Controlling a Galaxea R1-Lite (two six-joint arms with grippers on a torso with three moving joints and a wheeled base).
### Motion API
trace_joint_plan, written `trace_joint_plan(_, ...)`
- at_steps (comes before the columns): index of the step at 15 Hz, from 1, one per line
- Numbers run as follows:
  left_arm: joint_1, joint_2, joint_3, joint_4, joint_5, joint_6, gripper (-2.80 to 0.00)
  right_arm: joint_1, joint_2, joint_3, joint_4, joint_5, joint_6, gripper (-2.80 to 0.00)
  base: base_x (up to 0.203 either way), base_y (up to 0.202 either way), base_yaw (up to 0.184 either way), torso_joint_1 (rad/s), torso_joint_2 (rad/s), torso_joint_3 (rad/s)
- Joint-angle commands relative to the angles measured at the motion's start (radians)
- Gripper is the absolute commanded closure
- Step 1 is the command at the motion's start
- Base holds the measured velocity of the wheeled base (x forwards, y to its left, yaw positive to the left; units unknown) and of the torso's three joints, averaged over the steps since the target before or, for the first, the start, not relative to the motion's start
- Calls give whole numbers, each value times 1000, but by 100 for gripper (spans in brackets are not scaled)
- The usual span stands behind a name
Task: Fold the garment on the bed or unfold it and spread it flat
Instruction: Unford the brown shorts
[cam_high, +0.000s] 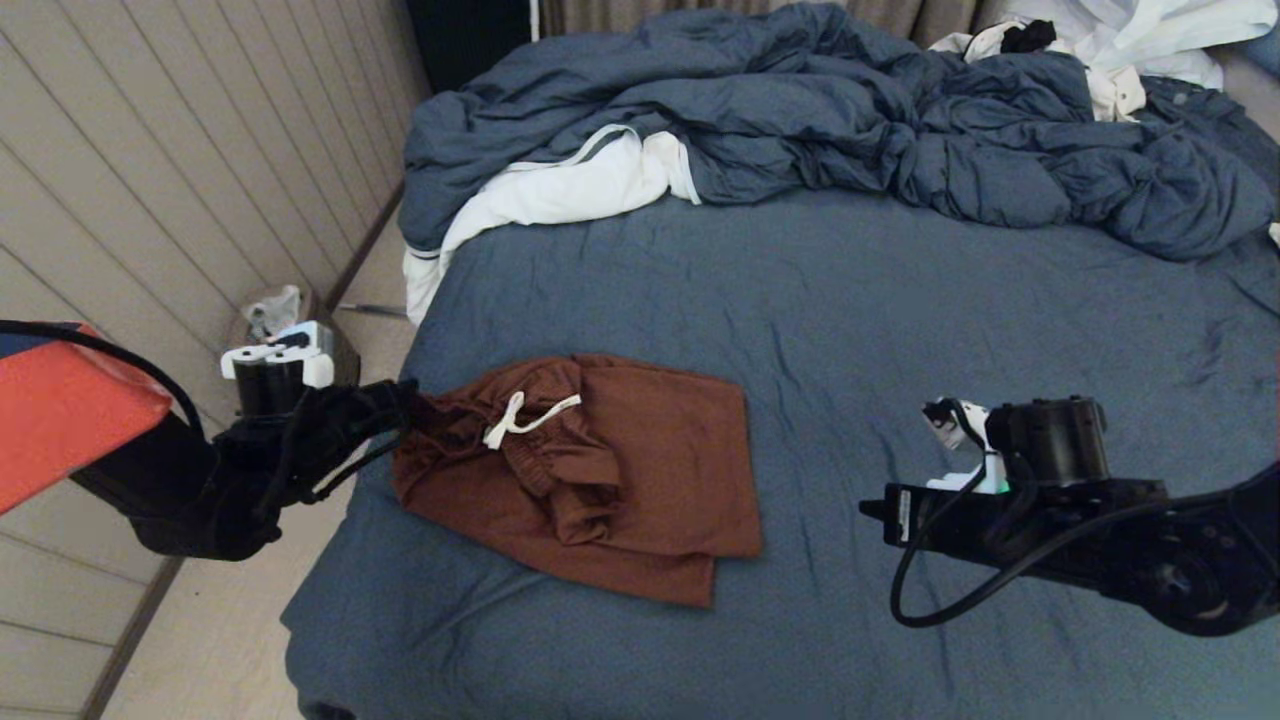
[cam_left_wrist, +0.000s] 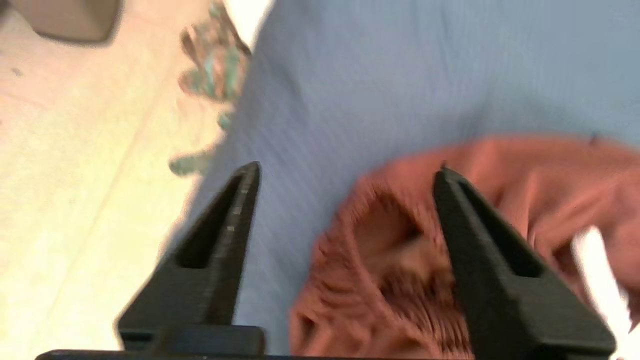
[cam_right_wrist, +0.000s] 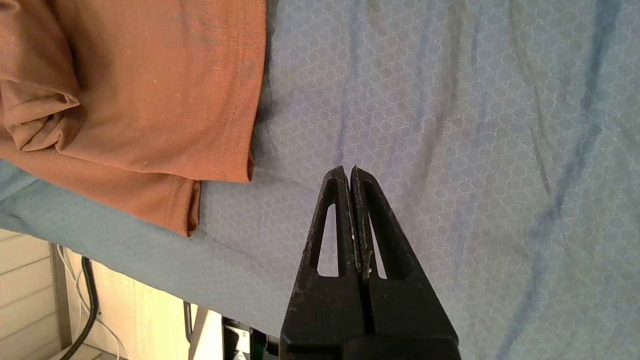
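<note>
The rust-brown shorts (cam_high: 600, 470) are lying bunched and partly folded on the bed (cam_high: 900, 330), close to its left edge on the near half of the mattress. Their fabric is looking thin and smooth, with soft creases running across the legs, while the elastic waistband is gathering into tight ribbed puckers. A white drawstring (cam_high: 520, 416) is curling across the waistband in a loose loop. Two leg hems are stacking one over the other at the near right corner, each with a straight stitched edge.

The left gripper (cam_left_wrist: 345, 172) is hanging at the bed's left edge, right at the waistband end of the shorts. Its jaws are standing wide apart: two black, wedge-shaped fingers (cam_left_wrist: 225, 240) with hollow triangular cut-outs, one over the bare sheet and the other over the puckered waistband. Whether either tip is touching cloth is impossible to tell.

The right gripper (cam_right_wrist: 348, 170) is hovering over bare sheet to the right of the shorts, apart from the hems. Its jaws are pressing together with nothing between them, forming a single narrow black point.

The sheet is a dark slate-blue weave with a fine honeycomb texture and long shallow wrinkles. A rumpled blue duvet (cam_high: 830, 110) is heaping along the far side of the bed, with white clothes (cam_high: 560, 190) poking out beneath its left end.
</note>
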Motion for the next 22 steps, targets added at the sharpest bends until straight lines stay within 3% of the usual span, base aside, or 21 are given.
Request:
trace_joint_plan(1,24,-66,9,-6,-11,-2,-280,0,-4,1,-3,1,1,0,0,0,0,0,0,0)
trace_joint_plan(4,27,-167,50,9,-33,-4,-280,1,-11,0,-3,1,1,0,0,0,0,0,0,0)
trace_joint_plan(6,-33,-240,87,58,-51,-9,-280,2,-13,0,-3,1,1,0,0,0,0,0,0,0)
trace_joint_plan(7,-62,-268,87,102,-54,-13,0,2,-13,-2,-3,3,1,0,0,0,0,0,0,0)
trace_joint_plan(10,-174,-329,47,276,-58,-30,0,0,-15,-7,-3,2,1,0,0,0,0,0,0,0)
trace_joint_plan(14,-341,-257,-52,407,-57,-27,0,-6,-8,-16,-2,4,1,0,0,0,0,0,0,0)
trace_joint_plan(18,-441,-79,-269,600,-54,-27,0,-9,-2,-23,-2,4,3,0,0,0,0,0,0,0)
trace_joint_plan(20,-474,-28,-323,631,-57,-21,0,-12,21,-34,0,4,3,0,0,0,0,0,0,0)
trace_joint_plan(22,-504,-11,-322,646,-58,38,0,-29,48,-44,-2,4,2,0,0,0,0,0,0,0)
